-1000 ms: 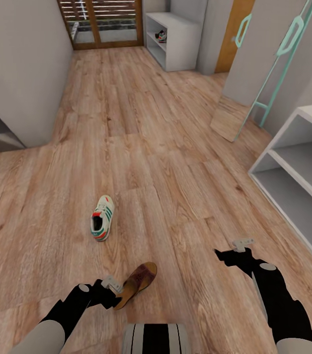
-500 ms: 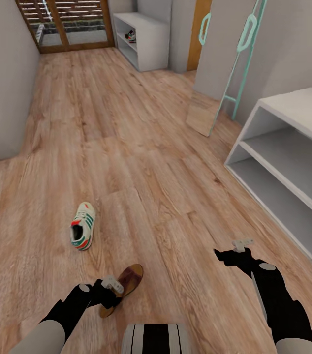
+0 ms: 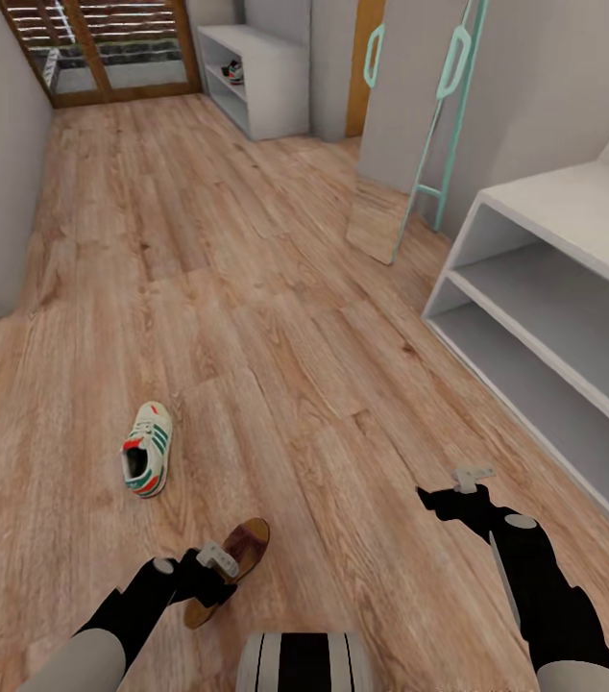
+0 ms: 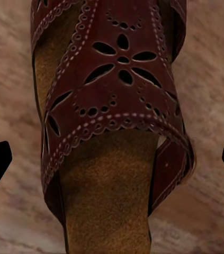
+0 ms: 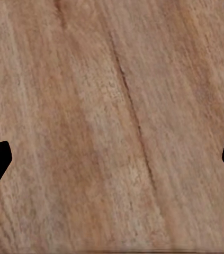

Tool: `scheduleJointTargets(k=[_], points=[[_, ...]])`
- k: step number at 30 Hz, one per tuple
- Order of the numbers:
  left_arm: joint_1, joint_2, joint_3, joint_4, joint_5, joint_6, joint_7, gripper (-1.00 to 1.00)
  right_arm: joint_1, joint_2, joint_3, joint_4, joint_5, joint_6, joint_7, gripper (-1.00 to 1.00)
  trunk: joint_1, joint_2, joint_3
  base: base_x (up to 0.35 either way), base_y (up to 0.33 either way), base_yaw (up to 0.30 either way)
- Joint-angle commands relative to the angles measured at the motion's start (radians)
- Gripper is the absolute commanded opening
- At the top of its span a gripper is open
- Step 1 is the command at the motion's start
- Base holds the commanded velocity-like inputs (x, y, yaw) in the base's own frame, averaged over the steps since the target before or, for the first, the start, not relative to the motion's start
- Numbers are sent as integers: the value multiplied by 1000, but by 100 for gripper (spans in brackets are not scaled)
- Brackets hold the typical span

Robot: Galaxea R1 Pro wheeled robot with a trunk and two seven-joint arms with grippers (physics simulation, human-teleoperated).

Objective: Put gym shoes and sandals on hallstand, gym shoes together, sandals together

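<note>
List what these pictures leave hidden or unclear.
- Sandal: in the head view the left tool covers its middle; in the left wrist view its heel and toe run past the edges.
- Far shoe on the distant white bench: too small to identify.
- Rack: cut off by the head view's right edge.
- Second sandal: whereabouts cannot be told.

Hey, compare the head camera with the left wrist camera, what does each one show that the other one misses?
Head view alone: a gym shoe on the corridor floor, the hallstand at right, a far white bench holding another gym shoe, and the right hand. Left wrist view alone: the flower cutouts and stitched dots on the sandal's strap. Both share the sandal below the open left hand.
</note>
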Motion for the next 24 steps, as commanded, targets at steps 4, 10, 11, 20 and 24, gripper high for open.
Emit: scheduleJointTargets(k=[4,10,11,20,24], points=[[2,3,4,-2,1,7,-7,100,-1,1,-2,-1,11,3,9,100,0,0,-1,0,0,-95],[4,7,3,-1,0,7,-7,100,-1,1,-2,-3,11,3,9,100,0,0,-1,0,0,-25],[4,7,3,-1,0,7,-7,100,-1,1,-2,-3,11,3,9,100,0,0,-1,0,0,-8],[9,10,3,8,-3,0,-7,100,-1,0,-3,-6,11,3,9,100,0,0,-1,0,0,-2],[9,15,3,10,-4,-3,-6,100,-1,-1,-3,-7,11,3,9,100,0,0,-1,0,0,0]])
